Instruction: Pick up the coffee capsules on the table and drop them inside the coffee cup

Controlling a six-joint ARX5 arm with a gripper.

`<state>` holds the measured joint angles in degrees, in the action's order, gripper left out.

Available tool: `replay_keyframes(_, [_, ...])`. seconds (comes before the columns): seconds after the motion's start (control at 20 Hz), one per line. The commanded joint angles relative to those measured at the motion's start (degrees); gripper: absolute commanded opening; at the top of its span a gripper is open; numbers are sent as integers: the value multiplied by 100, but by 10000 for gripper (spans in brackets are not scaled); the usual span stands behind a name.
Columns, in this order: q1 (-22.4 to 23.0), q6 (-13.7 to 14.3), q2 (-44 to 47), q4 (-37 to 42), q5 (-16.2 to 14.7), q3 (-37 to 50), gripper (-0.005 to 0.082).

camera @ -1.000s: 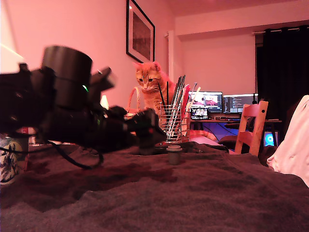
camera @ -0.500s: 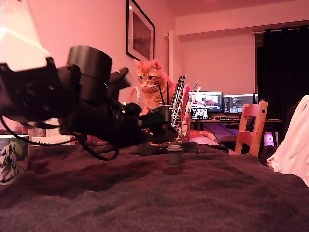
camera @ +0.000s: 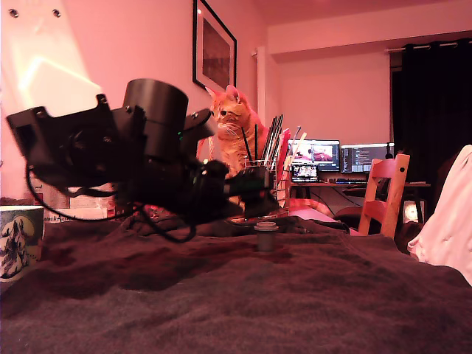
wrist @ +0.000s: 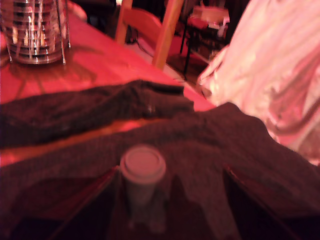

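**Lining up on the capsule**

The hand (camera: 254, 193) hangs spread and empty just short of the capsule (wrist: 142, 172), which stands rim-up on the cloth-covered worktop (camera: 310, 295). Best to centre it between the fingers (the mug (camera: 18, 242) waits well apart) before pinching.

Fuzzy matt brown cloth covers the worktop (camera: 310, 295), a smooth matt capsule (wrist: 142, 172) sits between the end effector (wrist: 167, 210) fingers, shiny wire-mesh holder (wrist: 35, 30) beyond.
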<state>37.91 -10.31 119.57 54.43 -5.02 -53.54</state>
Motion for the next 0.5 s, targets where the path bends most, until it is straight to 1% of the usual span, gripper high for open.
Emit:
replay_keyframes(0.0, [35, 24, 310, 35, -4, -68, 589])
replay_keyframes(0.25, [35, 24, 496, -369, 22, -461, 589])
replay_keyframes(0.45, [33, 24, 555, -544, 162, -619, 589])
